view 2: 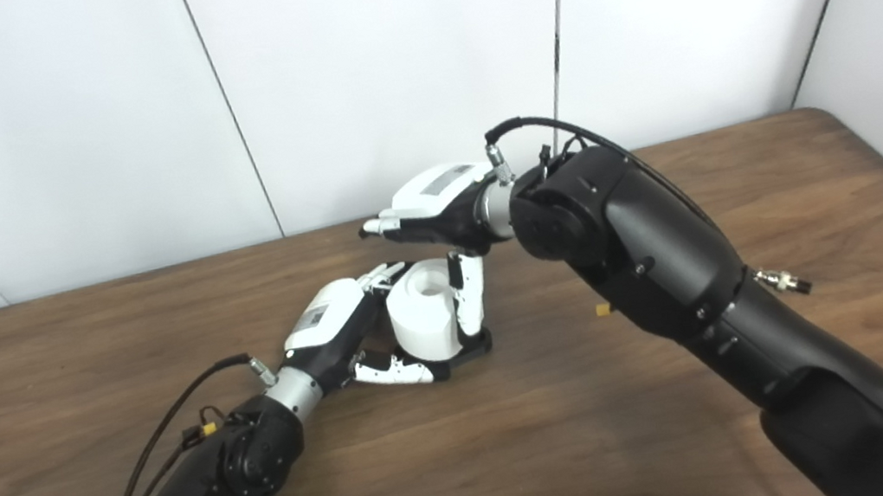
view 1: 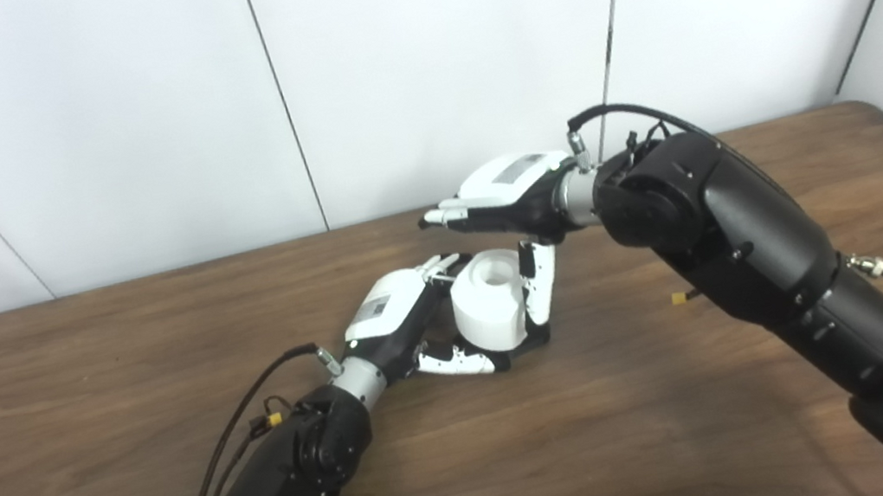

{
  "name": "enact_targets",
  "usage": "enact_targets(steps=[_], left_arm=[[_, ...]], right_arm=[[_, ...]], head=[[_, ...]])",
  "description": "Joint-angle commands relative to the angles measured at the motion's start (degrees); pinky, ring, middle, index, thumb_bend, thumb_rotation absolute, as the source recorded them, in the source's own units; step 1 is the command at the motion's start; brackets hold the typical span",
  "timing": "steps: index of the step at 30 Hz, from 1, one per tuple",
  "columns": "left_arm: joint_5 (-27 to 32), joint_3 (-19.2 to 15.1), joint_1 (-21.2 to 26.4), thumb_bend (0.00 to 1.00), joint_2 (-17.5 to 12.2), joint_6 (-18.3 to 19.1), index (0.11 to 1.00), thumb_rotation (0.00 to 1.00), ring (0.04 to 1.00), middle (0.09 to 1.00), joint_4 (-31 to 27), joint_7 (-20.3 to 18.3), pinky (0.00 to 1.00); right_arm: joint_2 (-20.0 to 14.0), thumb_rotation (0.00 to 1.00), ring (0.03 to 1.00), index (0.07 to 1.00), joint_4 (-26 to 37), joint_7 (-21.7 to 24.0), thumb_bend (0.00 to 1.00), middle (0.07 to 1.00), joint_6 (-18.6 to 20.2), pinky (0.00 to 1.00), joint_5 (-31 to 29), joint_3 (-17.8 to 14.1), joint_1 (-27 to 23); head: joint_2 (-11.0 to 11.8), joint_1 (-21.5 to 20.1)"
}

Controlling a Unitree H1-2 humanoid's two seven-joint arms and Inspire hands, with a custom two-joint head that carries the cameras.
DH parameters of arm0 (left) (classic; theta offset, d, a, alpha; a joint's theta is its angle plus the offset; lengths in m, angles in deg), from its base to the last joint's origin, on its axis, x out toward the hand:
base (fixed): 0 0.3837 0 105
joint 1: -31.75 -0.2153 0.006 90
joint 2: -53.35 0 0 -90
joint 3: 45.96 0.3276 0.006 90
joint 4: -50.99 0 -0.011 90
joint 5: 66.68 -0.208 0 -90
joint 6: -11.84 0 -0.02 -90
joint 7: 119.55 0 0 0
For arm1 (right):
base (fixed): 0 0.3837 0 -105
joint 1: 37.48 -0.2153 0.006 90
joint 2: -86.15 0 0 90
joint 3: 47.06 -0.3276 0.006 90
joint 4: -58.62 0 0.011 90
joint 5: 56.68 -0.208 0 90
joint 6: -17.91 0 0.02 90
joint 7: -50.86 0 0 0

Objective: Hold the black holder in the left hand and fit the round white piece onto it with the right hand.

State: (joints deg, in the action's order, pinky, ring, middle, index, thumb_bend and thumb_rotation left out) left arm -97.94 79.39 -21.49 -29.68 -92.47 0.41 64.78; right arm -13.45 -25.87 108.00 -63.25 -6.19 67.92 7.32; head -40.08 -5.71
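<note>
The round white piece is a short cylinder with a hollow top. It stands upright on the black holder, of which only a low dark edge shows at its base on the table. My left hand cups this pair from the left, thumb lying along the front of the base and fingers behind the piece. My right hand hovers just above and behind. Its fingers stretch out to the left, apart from the piece, and its thumb hangs down against the piece's right side.
The brown wooden table runs to a back edge against white wall panels and to a right edge near the corner. Black cables trail from both wrists. A small yellow connector hangs by the right forearm.
</note>
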Motion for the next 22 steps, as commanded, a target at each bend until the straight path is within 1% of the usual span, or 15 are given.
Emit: enact_targets(steps=[1,5,7,11,15,17,19,20,21,22], left_arm=[[-2.04,2.53,-4.38,0.52,-0.31,3.63,0.482,0.06,0.976,0.936,4.66,-7.79,0.94],[-2.28,2.57,-4.19,0.52,-0.31,3.17,0.482,0.06,0.963,0.937,5.27,-7.21,0.92],[-2.0,2.38,-4.21,0.52,-0.38,3.15,0.482,0.06,0.967,0.939,5.07,-7.39,0.94],[-2.12,2.37,-4.23,0.52,-0.65,3.34,0.482,0.06,0.969,0.936,4.59,-7.43,0.94],[-2.09,2.35,-4.19,0.52,-0.86,3.37,0.481,0.07,0.968,0.933,4.35,-7.56,0.93],[-2.09,2.3,-4.16,0.52,-0.89,3.22,0.481,0.07,0.966,0.931,4.47,-7.38,0.92],[-2.28,2.39,-4.08,0.52,-0.95,3.2,0.482,0.07,0.961,0.929,4.61,-7.27,0.92],[-2.43,2.46,-4.03,0.52,-0.99,3.26,0.482,0.07,0.96,0.929,4.69,-7.27,0.91],[-2.53,2.52,-3.99,0.52,-1.01,3.29,0.482,0.07,0.959,0.93,4.75,-7.28,0.91],[-2.56,2.54,-3.96,0.52,-1.01,3.19,0.482,0.07,0.959,0.931,4.87,-7.2,0.91]], right_arm=[[-2.04,0.24,1.0,1.0,2.57,1.65,1.0,1.0,1.12,0.97,-0.19,-0.76,-3.25],[-4.07,0.24,1.0,1.0,3.98,5.46,1.0,1.0,1.7,0.95,0.44,-0.77,-3.2],[-5.17,0.23,1.0,1.0,4.7,7.0,1.0,1.0,1.97,0.95,1.4,-0.74,-3.14],[-7.71,0.19,1.0,1.0,6.32,9.53,1.0,1.0,3.32,0.95,3.02,-1.38,-2.75],[-10.09,0.16,1.0,1.0,7.53,11.42,0.96,1.0,4.68,0.95,4.64,-2.37,-2.51],[-11.37,0.13,1.0,1.0,7.65,11.0,0.94,1.0,4.71,0.94,4.47,-3.32,-2.22],[-12.48,0.1,0.991,1.0,7.45,9.43,0.91,1.0,4.44,0.92,4.8,-4.33,-1.77],[-13.03,0.09,0.985,1.0,7.24,7.18,0.9,1.0,3.71,0.9,5.31,-4.99,-1.24],[-13.33,0.09,0.967,1.0,7.1,5.61,0.89,0.997,3.15,0.86,5.7,-5.44,-0.86],[-13.54,0.08,0.955,1.0,6.75,2.99,0.88,0.995,2.49,0.83,6.42,-6.12,-0.16]], head=[[-0.05,0.04],[0.06,0.02],[0.12,-0.01],[0.05,-0.01],[0.0,0.03],[0.07,-0.05],[0.09,-0.03],[0.12,-0.02],[0.13,-0.04],[0.19,-0.11]])
